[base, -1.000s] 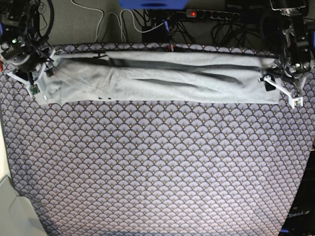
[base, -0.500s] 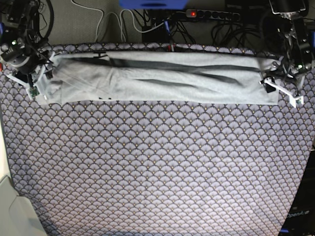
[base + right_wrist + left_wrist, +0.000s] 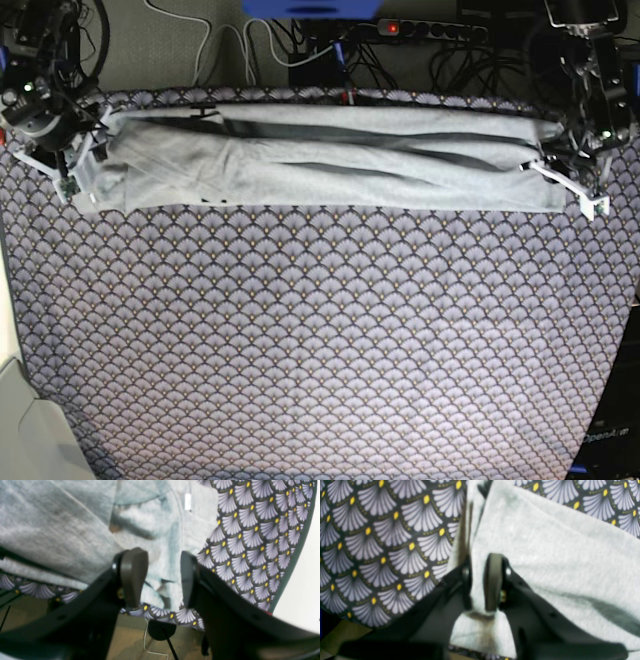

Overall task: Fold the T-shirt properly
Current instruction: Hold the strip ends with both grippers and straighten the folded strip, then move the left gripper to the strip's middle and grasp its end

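The light grey T-shirt (image 3: 330, 165) lies bunched in a long band along the table's far edge, with long folds across it. My left gripper (image 3: 556, 172) is at its right end in the base view. In the left wrist view that gripper (image 3: 478, 580) is shut, with a fold of the T-shirt (image 3: 557, 555) pinched between its pads. My right gripper (image 3: 78, 160) is at the shirt's left end. In the right wrist view it (image 3: 160, 577) is open, its fingers apart just above the crumpled T-shirt (image 3: 62, 530) near a small white label (image 3: 187, 502).
The fan-patterned tablecloth (image 3: 320, 340) covers the whole table. Behind the far edge are cables and a power strip (image 3: 430, 30) and a blue object (image 3: 310, 8). A white surface (image 3: 30, 430) lies past the table's near left corner.
My left gripper has closed on the shirt's right end, and the cloth there has drawn in a little. My right gripper has shifted slightly at the left end.
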`<act>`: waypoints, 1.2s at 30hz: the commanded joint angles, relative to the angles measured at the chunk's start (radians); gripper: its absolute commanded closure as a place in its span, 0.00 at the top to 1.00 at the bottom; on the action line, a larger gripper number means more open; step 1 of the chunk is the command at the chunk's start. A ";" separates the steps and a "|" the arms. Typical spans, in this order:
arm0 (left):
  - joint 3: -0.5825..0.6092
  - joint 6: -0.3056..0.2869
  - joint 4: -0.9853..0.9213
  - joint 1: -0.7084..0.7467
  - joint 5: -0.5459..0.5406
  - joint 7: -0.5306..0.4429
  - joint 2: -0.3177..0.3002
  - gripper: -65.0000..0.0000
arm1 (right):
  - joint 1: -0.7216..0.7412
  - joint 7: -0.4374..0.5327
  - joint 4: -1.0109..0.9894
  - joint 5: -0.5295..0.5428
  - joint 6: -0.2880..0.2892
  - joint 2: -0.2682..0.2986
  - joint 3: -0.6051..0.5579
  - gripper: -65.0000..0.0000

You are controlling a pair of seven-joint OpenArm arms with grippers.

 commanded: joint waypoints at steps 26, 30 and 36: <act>-0.010 0.026 0.539 -0.038 0.048 0.429 0.157 0.01 | 0.132 0.024 -0.283 0.004 -0.002 0.026 -0.033 0.00; -0.010 0.026 0.539 -0.020 0.048 0.424 0.188 0.01 | 0.132 0.024 -0.283 0.004 -0.002 0.027 -0.033 0.00; -0.003 0.033 0.539 -0.015 0.048 0.424 0.281 0.01 | 0.132 0.024 -0.283 0.004 -0.002 0.027 -0.033 0.00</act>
